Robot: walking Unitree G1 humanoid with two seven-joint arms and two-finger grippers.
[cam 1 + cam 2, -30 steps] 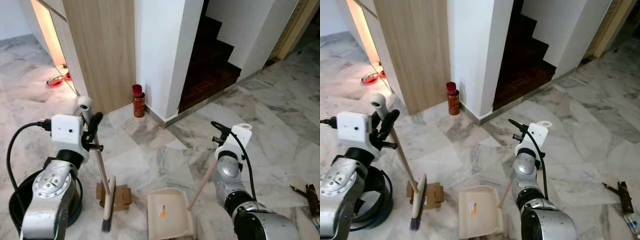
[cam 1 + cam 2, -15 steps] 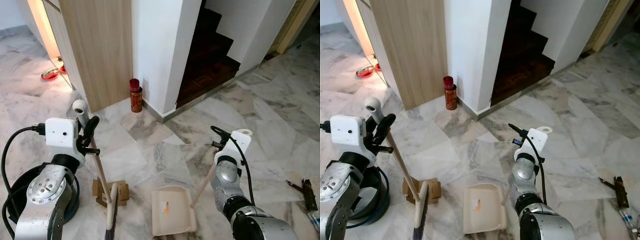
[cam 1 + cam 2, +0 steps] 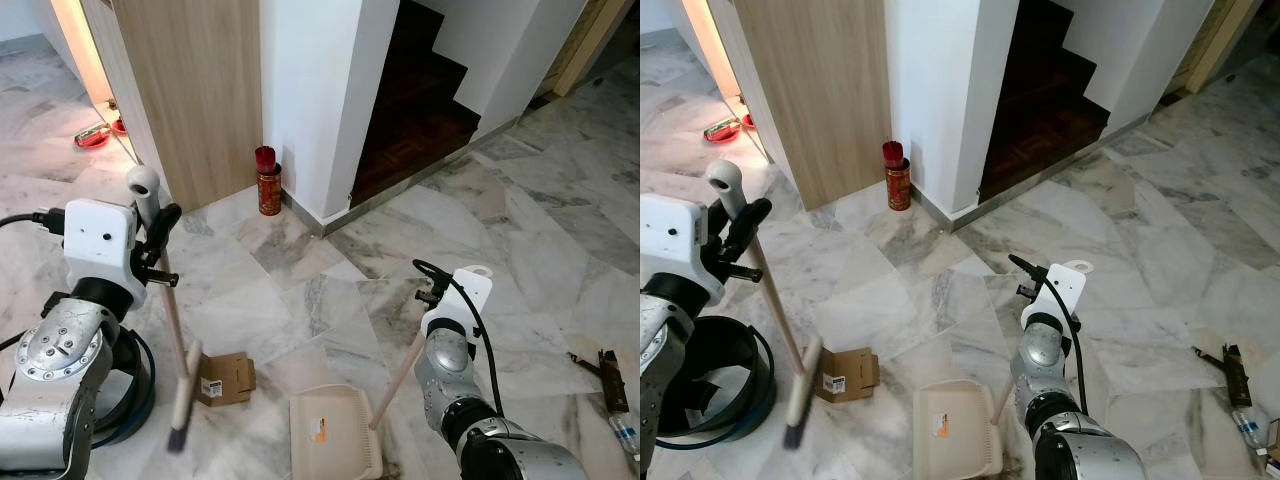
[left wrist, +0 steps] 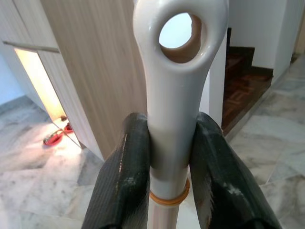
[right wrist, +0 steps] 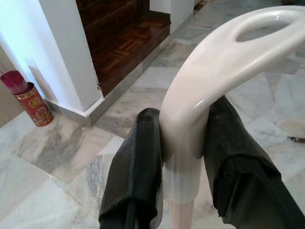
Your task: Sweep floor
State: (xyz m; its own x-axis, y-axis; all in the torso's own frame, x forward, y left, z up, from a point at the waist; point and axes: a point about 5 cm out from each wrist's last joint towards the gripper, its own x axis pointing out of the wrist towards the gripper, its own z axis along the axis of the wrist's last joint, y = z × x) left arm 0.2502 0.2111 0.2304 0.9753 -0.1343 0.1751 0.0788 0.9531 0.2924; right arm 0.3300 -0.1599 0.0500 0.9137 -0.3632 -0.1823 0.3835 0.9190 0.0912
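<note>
You had the broom [image 3: 172, 330] in the left gripper [image 4: 170, 164], whose two black fingers [image 4: 125, 176] were closed tight around the white cap at the top of the handle, just under its hanging hole. From that grip the wooden shaft slanted down and away to the bristle head, which sat low over the marble floor [image 3: 290, 290], well below the gripper and blurred, so you could not tell whether it touched the tiles. Just beside the head, on the side toward your other arm, lay a small flattened cardboard box [image 3: 225, 377]. Farther that way the cream dustpan [image 3: 335, 440] rested flat on the floor, and its long handle rose up into the right gripper [image 5: 183, 167], whose fingers were clamped on the looped white grip at the handle's top. So the pan lay below and slightly inward of that gripper. Beyond both tools a red tin [image 3: 268, 183] stood at the foot of the white wall corner, next to the wooden cabinet [image 3: 200, 90], with dark stairs [image 3: 420, 110] farther off. A round black open bin stood under your left arm.
</note>
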